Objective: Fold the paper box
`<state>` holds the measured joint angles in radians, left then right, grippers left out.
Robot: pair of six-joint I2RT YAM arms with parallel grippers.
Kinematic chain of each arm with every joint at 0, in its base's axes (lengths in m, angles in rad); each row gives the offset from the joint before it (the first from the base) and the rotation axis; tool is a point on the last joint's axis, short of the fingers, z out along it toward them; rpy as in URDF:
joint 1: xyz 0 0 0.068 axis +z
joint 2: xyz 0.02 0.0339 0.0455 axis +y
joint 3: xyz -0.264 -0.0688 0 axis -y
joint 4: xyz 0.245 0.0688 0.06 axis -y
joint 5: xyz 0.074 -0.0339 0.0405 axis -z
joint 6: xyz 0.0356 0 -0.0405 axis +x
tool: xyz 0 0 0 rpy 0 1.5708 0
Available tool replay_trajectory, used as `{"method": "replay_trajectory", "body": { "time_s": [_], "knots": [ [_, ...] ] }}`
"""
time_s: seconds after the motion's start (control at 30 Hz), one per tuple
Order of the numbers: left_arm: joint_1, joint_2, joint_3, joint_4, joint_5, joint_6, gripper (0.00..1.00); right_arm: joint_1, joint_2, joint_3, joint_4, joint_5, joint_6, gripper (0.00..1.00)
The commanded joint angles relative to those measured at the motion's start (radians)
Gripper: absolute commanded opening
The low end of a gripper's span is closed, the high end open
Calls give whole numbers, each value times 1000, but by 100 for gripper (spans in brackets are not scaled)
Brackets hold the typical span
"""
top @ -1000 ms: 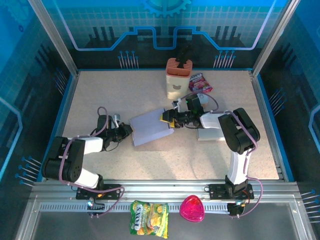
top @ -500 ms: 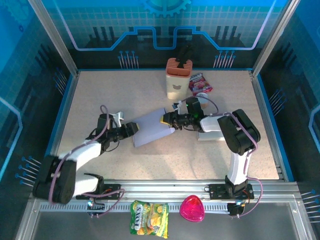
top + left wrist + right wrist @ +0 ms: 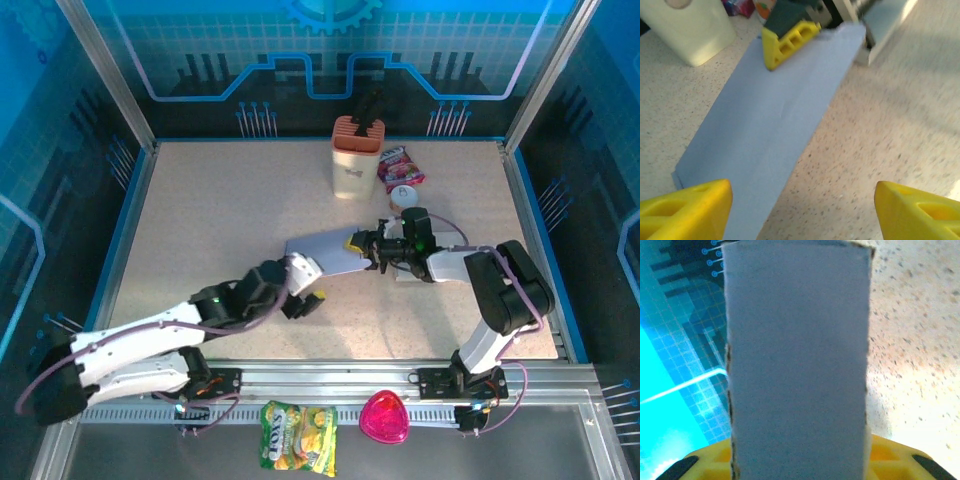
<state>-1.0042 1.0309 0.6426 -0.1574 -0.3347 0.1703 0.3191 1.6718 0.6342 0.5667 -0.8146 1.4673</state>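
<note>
Box (image 3: 322,252), a flat lilac sheet, lay near the centre of the table (image 3: 220,200), its 3 o'clock end pinched in the right gripper (image 3: 366,242), whose jaws were narrowed on the card, probably to anchor it. At its 7 o'clock corner the left gripper (image 3: 303,295) hovered just beside it, jaws spread wide and holding nothing, seemingly placed to catch that free end for a fold.

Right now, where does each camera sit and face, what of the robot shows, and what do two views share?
Top external: above and behind, looking down at table; both arms.
Left wrist: faces forward over paper box; own fingertips below.
Right wrist: close on paper box; own fingers below.
Shared: top and left wrist show right gripper holding paper box.
</note>
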Motion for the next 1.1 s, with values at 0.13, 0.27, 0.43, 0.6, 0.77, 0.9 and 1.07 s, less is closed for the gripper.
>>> {"method": "replay_trajectory", "body": {
  "time_s": [0.13,0.27,0.43,0.6,0.77,0.9,1.07],
  "knots": [
    [-109,174,69,2,-396,261,87,-54,-126,-34,-94,-63,60,34],
    [-110,200,46,80,-449,320,91,-66,-169,-42,-152,-79,53,33],
    [-106,226,42,135,-464,377,91,-74,-209,-42,-200,-97,60,32],
    [-98,274,25,211,-499,447,90,-75,-225,-45,-232,-118,79,30],
    [-88,281,14,296,-527,499,80,-77,-243,-74,-210,-134,136,29],
    [-88,287,27,278,-504,499,61,-78,-277,-84,-281,-126,133,29],
    [-88,313,42,231,-480,477,51,-79,-294,-115,-244,-121,189,30]
  ]
}}
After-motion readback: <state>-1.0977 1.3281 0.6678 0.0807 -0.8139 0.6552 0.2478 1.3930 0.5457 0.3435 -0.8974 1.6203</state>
